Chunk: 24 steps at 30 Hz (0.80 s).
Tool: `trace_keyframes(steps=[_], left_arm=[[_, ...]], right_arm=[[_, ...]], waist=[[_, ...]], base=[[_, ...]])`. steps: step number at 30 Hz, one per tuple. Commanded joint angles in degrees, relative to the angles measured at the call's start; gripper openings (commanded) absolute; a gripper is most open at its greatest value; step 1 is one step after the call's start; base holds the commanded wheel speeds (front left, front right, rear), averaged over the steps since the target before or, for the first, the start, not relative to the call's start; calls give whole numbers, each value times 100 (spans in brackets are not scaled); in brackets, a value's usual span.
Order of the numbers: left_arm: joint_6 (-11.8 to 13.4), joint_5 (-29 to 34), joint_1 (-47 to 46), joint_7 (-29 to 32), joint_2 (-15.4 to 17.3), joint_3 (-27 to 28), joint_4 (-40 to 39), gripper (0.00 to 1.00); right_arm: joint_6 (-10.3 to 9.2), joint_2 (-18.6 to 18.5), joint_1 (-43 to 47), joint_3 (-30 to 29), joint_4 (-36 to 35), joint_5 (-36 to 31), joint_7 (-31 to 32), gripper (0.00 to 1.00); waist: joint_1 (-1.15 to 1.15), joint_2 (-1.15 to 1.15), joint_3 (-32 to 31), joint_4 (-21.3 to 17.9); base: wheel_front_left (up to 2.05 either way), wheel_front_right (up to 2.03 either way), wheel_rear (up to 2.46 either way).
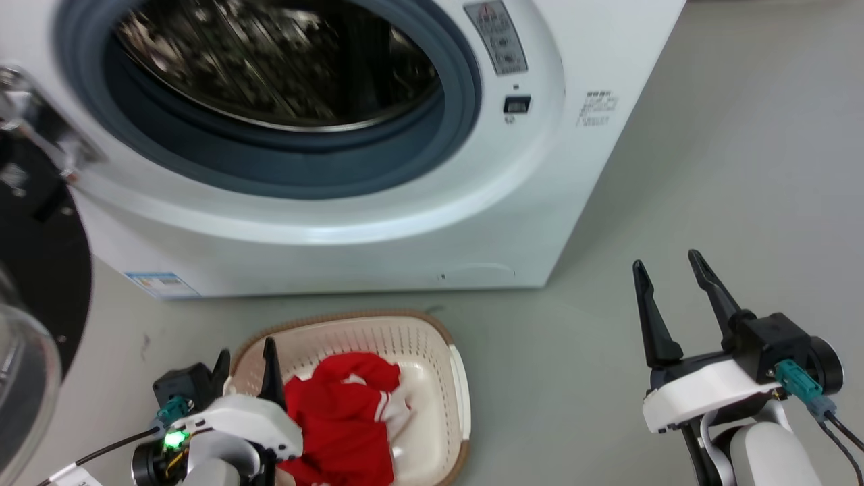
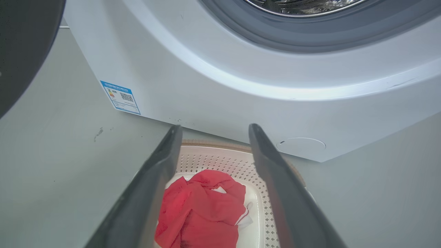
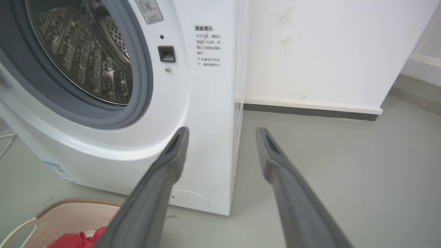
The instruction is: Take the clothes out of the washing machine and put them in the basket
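The washing machine (image 1: 378,229) stands at the far side with its door (image 1: 40,270) swung open to the left, the steel drum (image 1: 270,61) showing behind the grey ring (image 1: 283,162). Just in front of it, on the floor (image 1: 675,169), sits the basket (image 1: 405,341). The clothes (image 1: 344,418) lie crumpled inside it (red fabric, with a bit of white striped cuff showing), towards its near end. The left gripper (image 1: 247,349) hangs over the basket's near left edge, jaws apart, pointing toward the washer. In the left wrist view the red heap shows lower down between the two fingers (image 2: 151,186). The right gripper (image 1: 667,262) is well off to the right of the basket, over the floor, jaws likewise apart, pointing toward the machine's right front corner.
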Motion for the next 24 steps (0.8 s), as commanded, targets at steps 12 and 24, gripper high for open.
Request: trace_keyframes(steps=[12, 24], left_arm=[[405, 475, 606, -14, -13, -651, -2596, 100], [368, 1069, 1322, -14, 31, -760, -3271, 100]], right_arm=[[-4, 0, 542, -72, -533, -168, 205, 100], [-4, 1, 1033, -98, -690, -46, 325, 100]], waist=[[1, 0, -1187, 262], [1, 0, -1642, 223]], base=[[0, 0, 0], [0, 0, 0]])
